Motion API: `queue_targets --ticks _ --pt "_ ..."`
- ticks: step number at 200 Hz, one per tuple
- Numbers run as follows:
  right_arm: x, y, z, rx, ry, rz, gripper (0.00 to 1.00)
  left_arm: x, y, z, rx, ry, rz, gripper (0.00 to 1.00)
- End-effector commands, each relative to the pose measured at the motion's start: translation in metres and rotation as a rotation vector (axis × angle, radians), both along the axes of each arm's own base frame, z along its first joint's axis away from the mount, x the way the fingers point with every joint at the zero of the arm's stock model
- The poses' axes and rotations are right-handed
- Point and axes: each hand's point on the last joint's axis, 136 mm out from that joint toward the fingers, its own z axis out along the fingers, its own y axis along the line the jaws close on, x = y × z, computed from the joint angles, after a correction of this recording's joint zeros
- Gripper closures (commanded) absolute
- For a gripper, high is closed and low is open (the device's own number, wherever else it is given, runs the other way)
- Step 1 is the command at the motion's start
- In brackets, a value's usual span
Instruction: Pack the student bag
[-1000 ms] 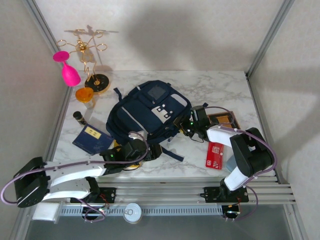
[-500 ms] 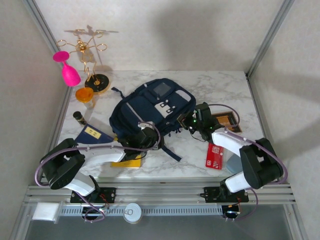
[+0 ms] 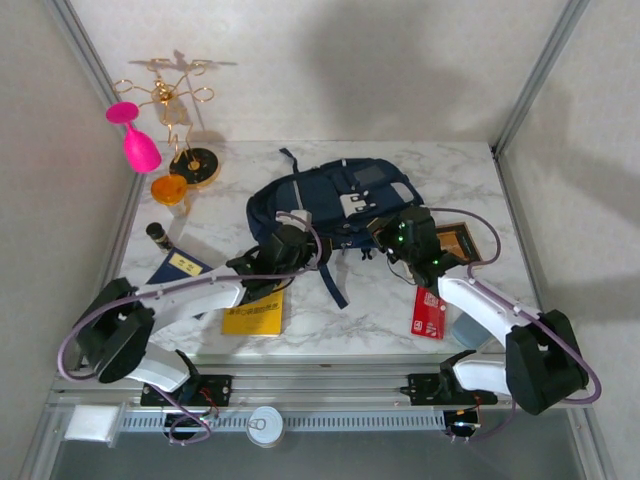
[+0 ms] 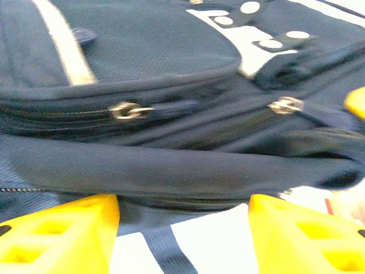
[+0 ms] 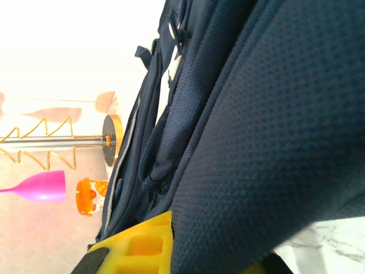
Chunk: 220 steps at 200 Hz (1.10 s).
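Student bag (image 3: pixel 335 195), navy with pale grey stripes, is lying at the middle of the marble table (image 3: pixel 440 170), toward its back edge. The left gripper (image 3: pixel 290 245) is sitting at the bag's near edge, its yellow fingers (image 4: pixel 63 228) standing apart with nothing pinched. The right gripper (image 3: pixel 385 228) is clenching fabric at the bag's right side, which is draping over its yellow finger (image 5: pixel 142 245).

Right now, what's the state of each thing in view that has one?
student bag: tilted, near side held up by the right gripper, visible zips look closed
left gripper: open, at the bag's near edge
right gripper: shut on the bag's fabric
pink glass: upside down, foot up
yellow book: closed, lying flat
blue notebook: closed, lying flat
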Motion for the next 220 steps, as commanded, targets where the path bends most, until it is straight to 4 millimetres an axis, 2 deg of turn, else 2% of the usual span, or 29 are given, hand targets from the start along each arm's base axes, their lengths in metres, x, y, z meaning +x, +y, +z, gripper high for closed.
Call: queue_targets --ticks 1,26,49,71,83,123,157,171,184,220 --pt "-0.009 0.012 0.023 0.125 -0.027 -0.015 1.00 -0.029 0.003 0.013 0.067 -0.061 0.017 0.40" --pt "-0.009 0.014 0.028 0.131 -0.032 -0.029 1.00 -0.048 -0.012 0.003 0.027 -0.051 -0.019 0.43" --pt "-0.008 0.015 0.033 0.142 -0.044 -0.036 1.00 -0.050 -0.030 -0.014 0.050 -0.021 -0.024 0.48" --pt "-0.007 0.016 0.037 0.146 -0.048 -0.033 1.00 -0.051 -0.057 -0.024 0.058 -0.025 -0.064 0.47" --pt "-0.007 0.015 0.039 0.145 -0.054 -0.038 1.00 -0.048 -0.065 -0.029 0.069 -0.031 -0.056 0.47" --pt "-0.007 0.014 0.043 0.141 -0.067 -0.039 1.00 -0.029 -0.063 -0.043 0.085 -0.039 0.065 0.49" --pt "-0.007 0.015 0.040 0.143 -0.061 -0.032 1.00 -0.018 -0.066 -0.049 0.073 -0.041 0.068 0.49" --pt "-0.008 0.015 0.037 0.138 -0.053 -0.025 1.00 -0.010 -0.062 -0.053 0.062 -0.021 0.093 0.53" --pt "-0.007 0.013 0.039 0.128 -0.058 -0.031 1.00 -0.008 -0.067 -0.053 0.047 -0.020 0.075 0.56" --pt "-0.008 0.010 0.041 0.126 -0.066 -0.039 1.00 -0.007 -0.076 -0.054 0.046 -0.026 0.043 0.83"
